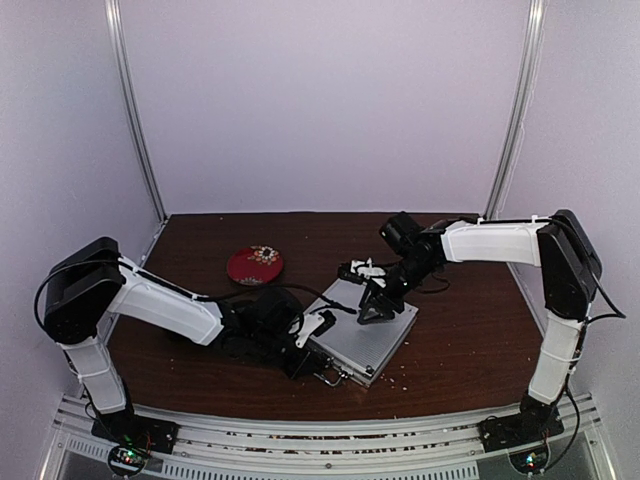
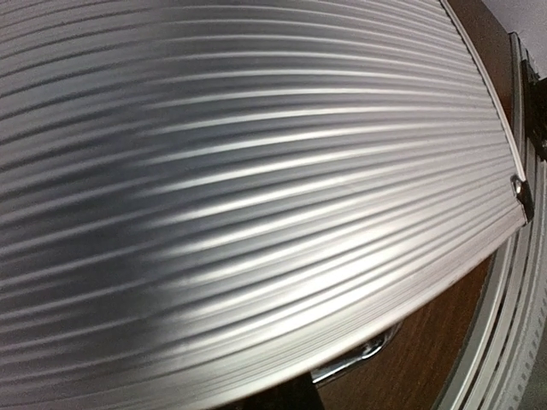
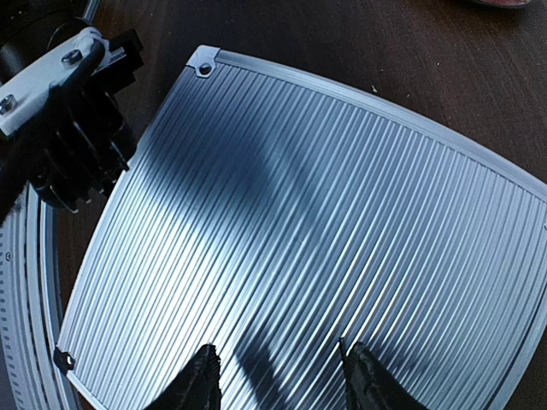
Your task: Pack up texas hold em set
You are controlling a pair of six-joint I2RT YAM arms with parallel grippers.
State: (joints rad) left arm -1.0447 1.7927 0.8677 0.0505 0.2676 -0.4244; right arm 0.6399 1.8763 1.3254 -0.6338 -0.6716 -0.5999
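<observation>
Since the closed case [image 1: 365, 335] lies flat near the middle of the table [image 1: 470, 340], toward 5 o'clock, with your left jaws shut at its 9 o'clock corner and your right jaws half-spread, empty, over the lid [image 3: 325, 213], any shove may skid it toward 3 o'clock.

A dark brown wooden counter [image 1: 470, 340] makes the floor of the booth. On its far left part a small round red plate [image 1: 255, 265] with a pale pattern lies flat. Tiny pale specks [image 1: 405, 383] are scattered along the near right of the counter. Plain white walls [image 1: 320, 100] close the far side and both flanks. A slanting metal pole [image 1: 137, 110] stands at the far left corner and a second pole [image 1: 515, 110] at the far right. A slotted aluminium rail [image 1: 330, 440] runs along the near edge.
</observation>
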